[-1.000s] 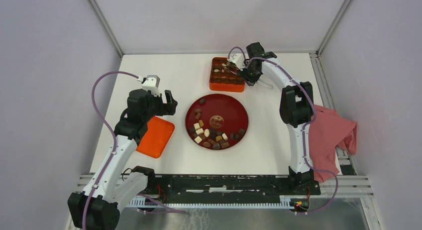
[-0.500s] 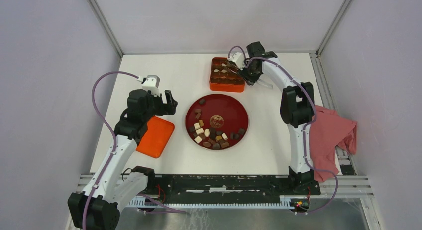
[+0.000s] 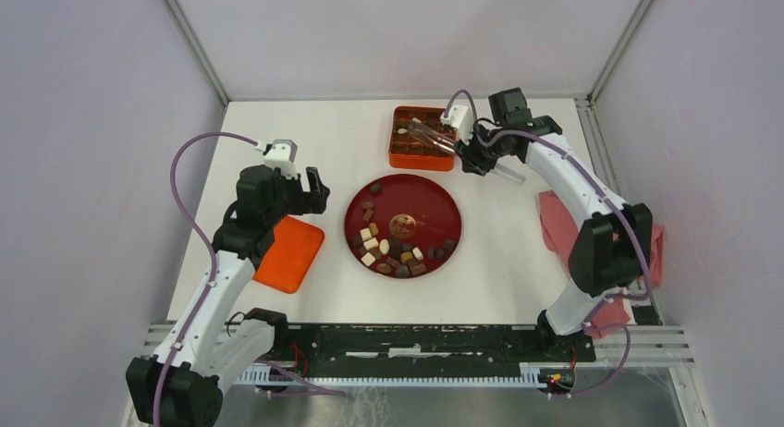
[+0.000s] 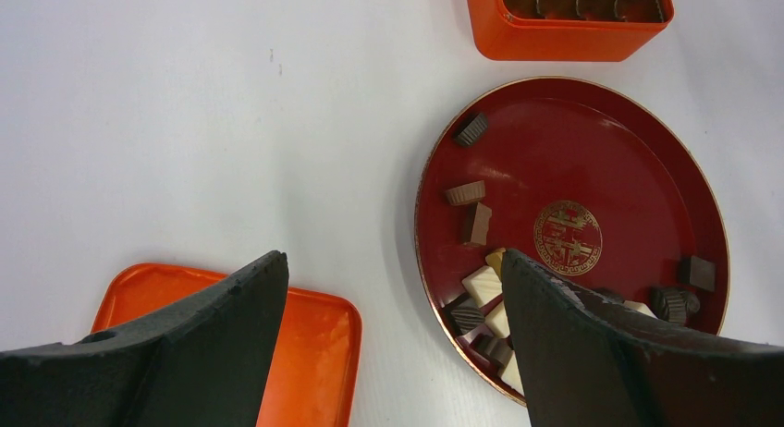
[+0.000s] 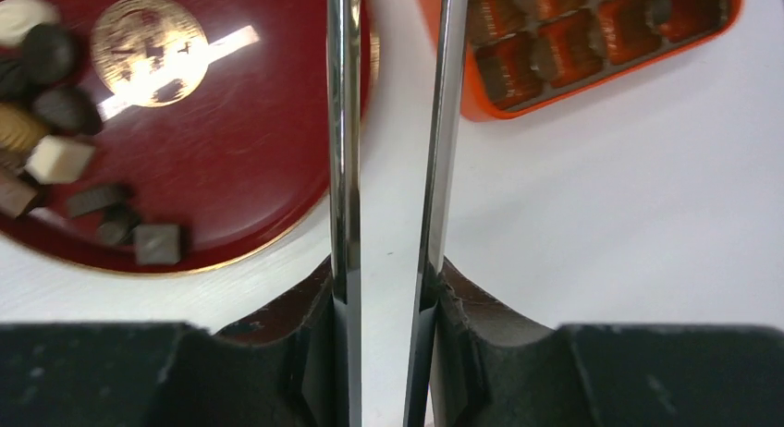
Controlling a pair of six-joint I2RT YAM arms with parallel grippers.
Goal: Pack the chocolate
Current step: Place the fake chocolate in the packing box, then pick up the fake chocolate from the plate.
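Note:
Several dark, tan and cream pieces of chocolate [image 3: 388,251] lie on the near side of the red plate [image 3: 425,205], and show again as chocolate [image 4: 481,284] and chocolate [image 5: 55,159] in the wrist views. The orange gridded box [image 3: 421,159] stands behind the plate with a few pieces in its cells. My right gripper [image 3: 471,150] [image 5: 386,270] is shut on metal tongs [image 5: 344,122], whose blades stand apart and reach over the box. Their tips are out of the right wrist view. My left gripper [image 3: 312,187] [image 4: 393,261] hangs open left of the plate, holding nothing.
An orange lid [image 3: 288,253] [image 4: 305,353] lies flat under the left arm, left of the plate [image 4: 592,150]. A red cloth [image 3: 555,214] lies at the table's right edge beside the right arm. The box [image 4: 555,39] [image 5: 481,103] sits close to the plate [image 5: 231,150].
The right arm has swung out to the right, its elbow now near the cloth, and the tongs lie across the box from the right. The left arm has not moved.

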